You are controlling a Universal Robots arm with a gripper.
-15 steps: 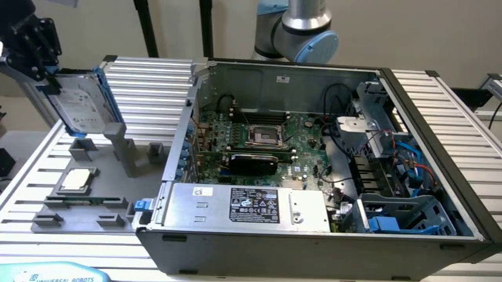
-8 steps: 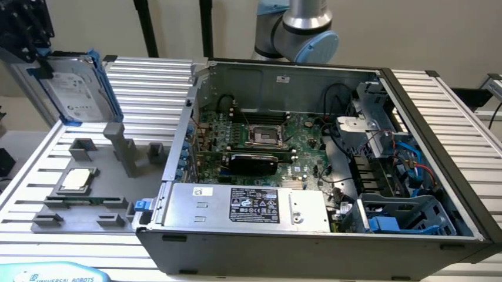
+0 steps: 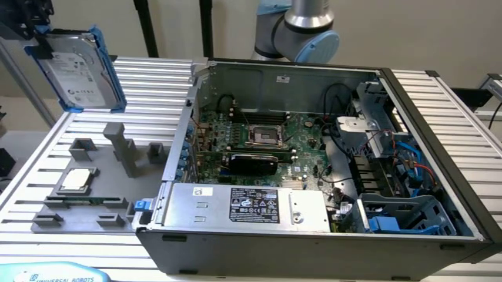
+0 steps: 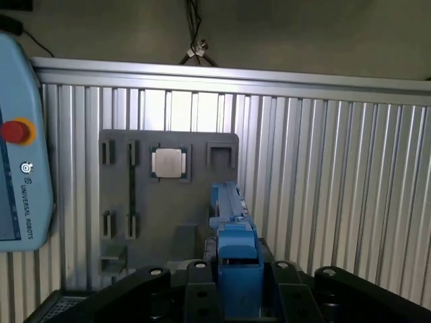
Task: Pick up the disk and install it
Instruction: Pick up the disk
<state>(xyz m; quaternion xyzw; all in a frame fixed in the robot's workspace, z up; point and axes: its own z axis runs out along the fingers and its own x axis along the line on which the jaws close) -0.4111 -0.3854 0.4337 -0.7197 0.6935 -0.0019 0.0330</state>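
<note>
Aloft, claw grips flat silver disk, blue-railed edges.

The disk is silver-grey, edged in blue.

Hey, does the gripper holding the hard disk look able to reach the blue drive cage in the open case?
Probably yes: the gripper holds the hard disk raised beside the computer case, whose side is off, and the blue drive cage lies uncovered. Blue cables run close by.
</note>
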